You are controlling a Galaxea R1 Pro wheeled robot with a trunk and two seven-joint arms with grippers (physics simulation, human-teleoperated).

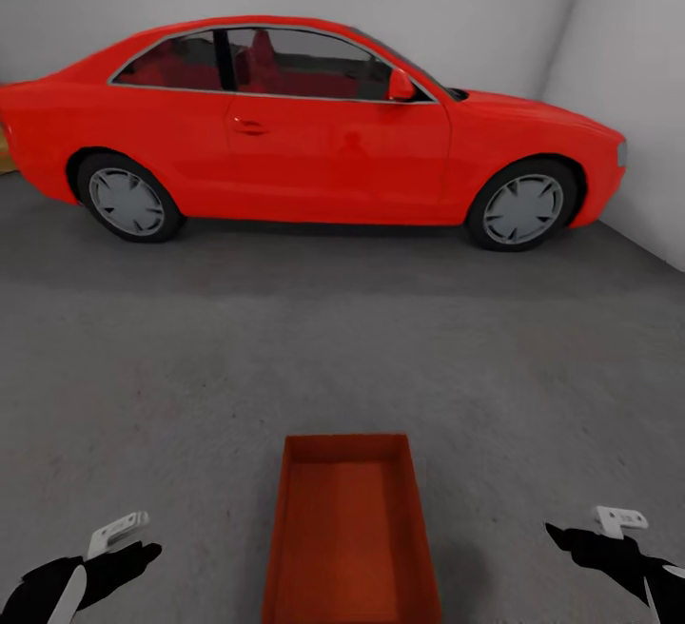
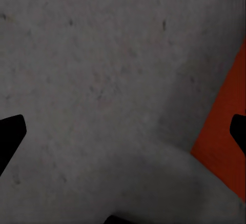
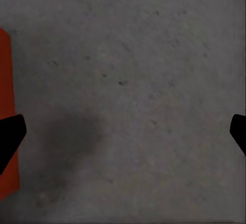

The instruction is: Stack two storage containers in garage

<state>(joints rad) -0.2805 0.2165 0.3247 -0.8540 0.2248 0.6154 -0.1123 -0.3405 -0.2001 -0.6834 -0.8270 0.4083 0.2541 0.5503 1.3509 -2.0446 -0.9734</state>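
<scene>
One orange-red storage container (image 1: 350, 529) stands lidless and empty on the dark grey garage floor (image 1: 285, 339), low in the middle of the head view. My left gripper (image 1: 143, 555) hangs to its left and my right gripper (image 1: 563, 538) to its right, both apart from it. In the left wrist view the left gripper (image 2: 125, 131) is open over bare floor, with the container's wall (image 2: 223, 126) beside one finger. The right gripper (image 3: 125, 131) is open too, with a strip of the container (image 3: 6, 106) at the frame edge. Neither holds anything.
A big red coupe car (image 1: 314, 139) is parked side-on across the back, in front of white walls (image 1: 628, 63). A wide stretch of grey floor lies between the car and the container.
</scene>
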